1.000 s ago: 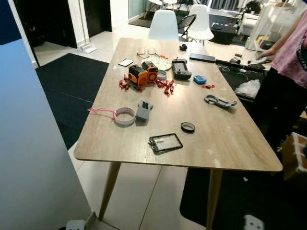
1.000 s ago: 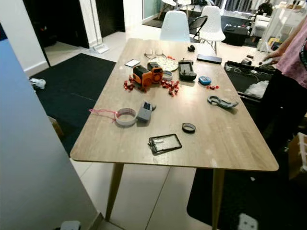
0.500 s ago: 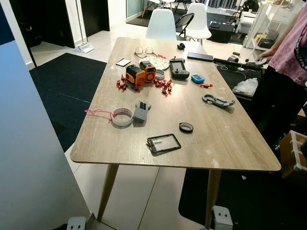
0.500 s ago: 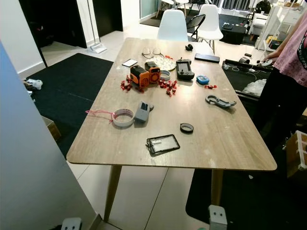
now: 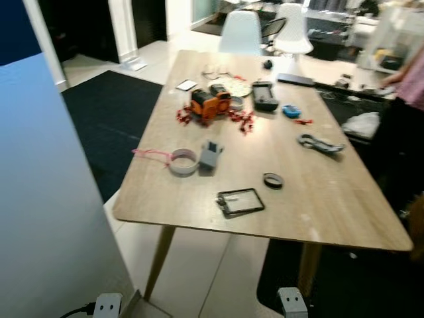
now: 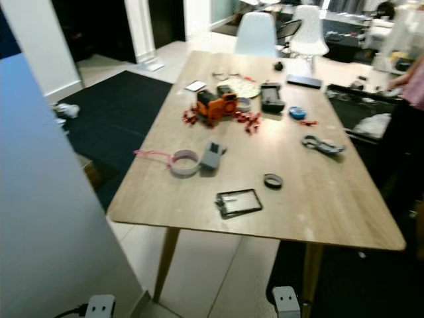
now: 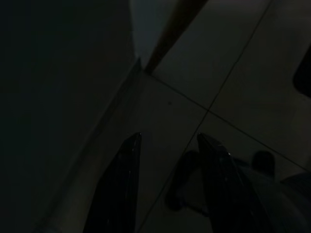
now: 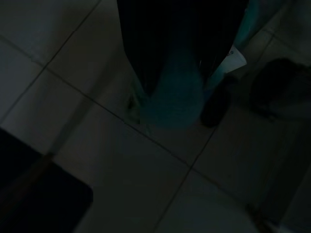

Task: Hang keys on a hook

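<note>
Two jaws of the left gripper (image 7: 168, 136) hang spread above the floor (image 7: 233, 58). Many small things lie on the tabletop (image 5: 331, 199); the keys cannot be picked out. The right gripper (image 8: 182, 92) is too dark to tell.

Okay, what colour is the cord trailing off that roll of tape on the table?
Pink. The cord trails from the tape roll; the right eye view shows it best.

On the table (image 5: 331, 205), a tape roll (image 5: 183, 161) sits left, a card holder (image 5: 240, 201) nearest the front edge, what looks like a toy (image 5: 211, 103) behind, chairs (image 5: 240, 32) beyond.
</note>
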`<state>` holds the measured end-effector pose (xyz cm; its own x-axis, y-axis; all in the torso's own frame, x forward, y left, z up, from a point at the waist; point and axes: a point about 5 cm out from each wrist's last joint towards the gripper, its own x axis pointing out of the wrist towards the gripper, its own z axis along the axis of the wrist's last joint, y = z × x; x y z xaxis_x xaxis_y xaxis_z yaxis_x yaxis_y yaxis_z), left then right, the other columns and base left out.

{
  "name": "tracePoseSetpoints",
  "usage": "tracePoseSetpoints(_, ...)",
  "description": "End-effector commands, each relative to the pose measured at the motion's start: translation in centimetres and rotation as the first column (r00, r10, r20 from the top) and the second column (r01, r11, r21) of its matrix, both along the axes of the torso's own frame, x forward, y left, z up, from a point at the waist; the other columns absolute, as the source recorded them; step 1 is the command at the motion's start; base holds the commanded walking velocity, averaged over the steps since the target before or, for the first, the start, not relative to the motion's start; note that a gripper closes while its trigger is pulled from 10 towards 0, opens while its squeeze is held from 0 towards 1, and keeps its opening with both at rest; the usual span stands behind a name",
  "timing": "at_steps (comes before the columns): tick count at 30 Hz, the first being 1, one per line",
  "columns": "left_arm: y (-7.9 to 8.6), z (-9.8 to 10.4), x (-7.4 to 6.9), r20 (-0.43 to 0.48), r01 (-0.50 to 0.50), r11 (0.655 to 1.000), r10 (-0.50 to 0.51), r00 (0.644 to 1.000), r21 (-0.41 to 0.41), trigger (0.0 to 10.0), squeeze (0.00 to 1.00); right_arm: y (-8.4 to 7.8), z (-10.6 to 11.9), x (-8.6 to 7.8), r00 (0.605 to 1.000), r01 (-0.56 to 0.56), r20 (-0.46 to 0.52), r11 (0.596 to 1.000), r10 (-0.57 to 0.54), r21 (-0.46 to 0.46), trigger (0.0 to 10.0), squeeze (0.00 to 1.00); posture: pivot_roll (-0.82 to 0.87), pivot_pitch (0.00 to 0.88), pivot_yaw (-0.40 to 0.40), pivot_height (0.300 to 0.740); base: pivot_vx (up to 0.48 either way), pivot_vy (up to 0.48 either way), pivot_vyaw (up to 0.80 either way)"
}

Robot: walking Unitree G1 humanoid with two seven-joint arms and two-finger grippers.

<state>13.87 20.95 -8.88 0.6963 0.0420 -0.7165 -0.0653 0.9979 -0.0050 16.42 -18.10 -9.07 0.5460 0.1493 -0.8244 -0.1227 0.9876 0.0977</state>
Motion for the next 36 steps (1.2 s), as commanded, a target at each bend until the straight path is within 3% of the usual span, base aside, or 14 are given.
tracePoseSetpoints(1, 0.1, 0.0, -0.2, -0.003, 0.006, 1.0, -0.006, 1.0, 0.006, 10.0, 0.0, 0.0, 0.0, -0.1, 1.0, -0.006, -0.001, 1.0, 0.006, -0.011, 10.0, 0.0, 0.08, 0.065, -0.062, 0.74, 0.0, 0.0, 0.8)
tracePoseSetpoints(36, 0.3, -0.1, -1.3, 0.014, -0.017, 1.0, 0.017, 1.0, -0.006, 10.0, 0.0, 0.4, -0.3, -0.7, 0.997, -0.073, -0.028, 0.997, 0.072, -0.03, 10.0, 0.0, 0.09, 0.066, -0.072, 0.74, 0.0, 0.0, 0.8)
